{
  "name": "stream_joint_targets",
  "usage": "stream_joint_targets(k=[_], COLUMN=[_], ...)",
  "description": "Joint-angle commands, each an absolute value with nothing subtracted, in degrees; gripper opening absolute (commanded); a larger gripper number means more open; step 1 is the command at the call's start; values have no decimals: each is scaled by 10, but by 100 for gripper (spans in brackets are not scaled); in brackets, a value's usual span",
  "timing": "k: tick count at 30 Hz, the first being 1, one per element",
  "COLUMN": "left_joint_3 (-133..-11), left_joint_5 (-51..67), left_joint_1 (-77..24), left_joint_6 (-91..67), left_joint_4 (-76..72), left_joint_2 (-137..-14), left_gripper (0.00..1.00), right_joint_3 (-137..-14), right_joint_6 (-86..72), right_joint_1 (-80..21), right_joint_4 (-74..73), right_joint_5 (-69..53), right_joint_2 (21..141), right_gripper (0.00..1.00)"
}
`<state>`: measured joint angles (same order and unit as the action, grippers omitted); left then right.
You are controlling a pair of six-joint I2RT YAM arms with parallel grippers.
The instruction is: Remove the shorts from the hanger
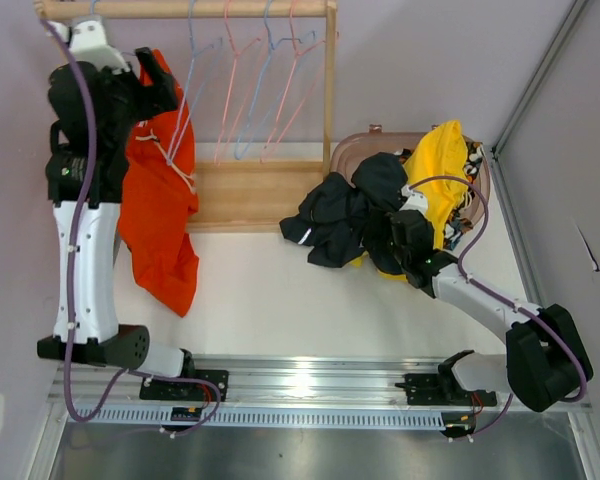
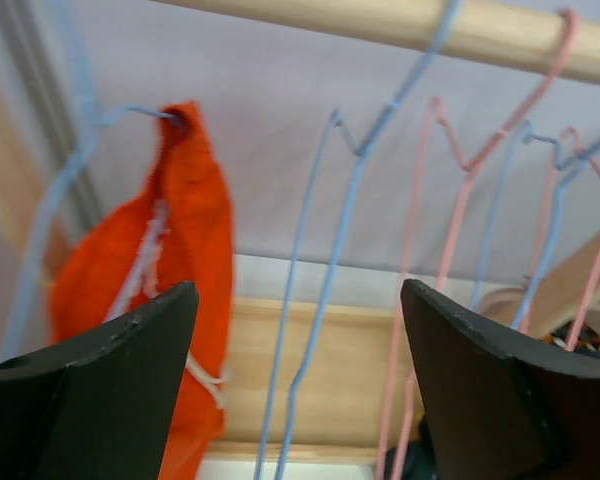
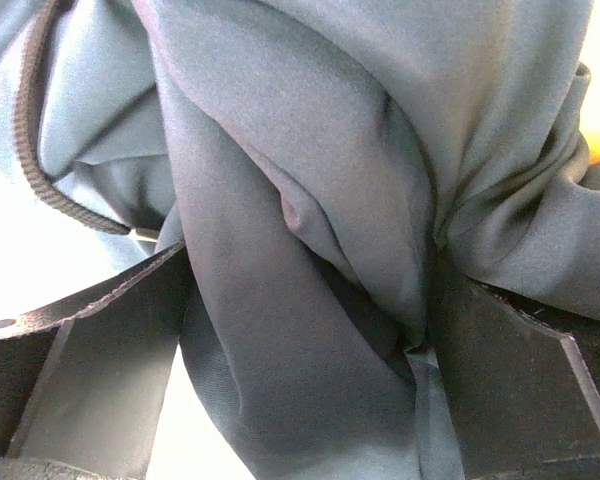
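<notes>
Orange-red cloth shorts (image 1: 160, 210): the only pair hanging, on a pale blue wire hanger (image 2: 40, 220), just beyond the left claw (image 2: 298, 295).
Left claw: fingers apart, raised near the hook, probably to unhook the shorts.
Black cloth shorts (image 1: 340, 215): heaped on the surface (image 1: 280, 300), with a fold between the spread fingers of the right claw (image 3: 305, 270), which is not clamped.

Top external: high above the near edge of the table (image 1: 260, 290), looking down and toward the far wall; the widest view, farthest from everything.
Left wrist: high up near the wooden rail (image 2: 500, 35), pointing roughly level, close to the hangers (image 2: 330, 280) and the orange-red shorts (image 2: 185, 230).
Right wrist: right against the black shorts (image 3: 310, 200); cloth fills the frame.
Shared, top and left wrist: wooden rail (image 1: 180, 8), hangers (image 1: 245, 90), orange-red shorts (image 1: 160, 220).
Shared, top and right wrist: black shorts (image 1: 345, 215).
</notes>
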<state>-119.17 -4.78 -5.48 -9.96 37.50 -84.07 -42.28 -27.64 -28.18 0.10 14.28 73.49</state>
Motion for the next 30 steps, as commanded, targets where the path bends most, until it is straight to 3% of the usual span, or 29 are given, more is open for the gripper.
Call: stream_joint_targets(k=[1, 18, 30], left_joint_3=[-1167, -1201, -1216], left_joint_5=[-79, -92, -38], left_joint_1=[-14, 98, 119], left_joint_6=[-98, -99, -122], left_joint_4=[347, 334, 341], left_joint_2=[-796, -848, -920], left_gripper=[91, 94, 81], right_joint_3=[-395, -277, -280], right_joint_6=[-307, -301, -298], right_joint_1=[-302, -358, -357], right_joint_4=[17, 168, 171], right_joint_5=[126, 69, 61], right_joint_2=[728, 736, 738], right_gripper=[99, 99, 99])
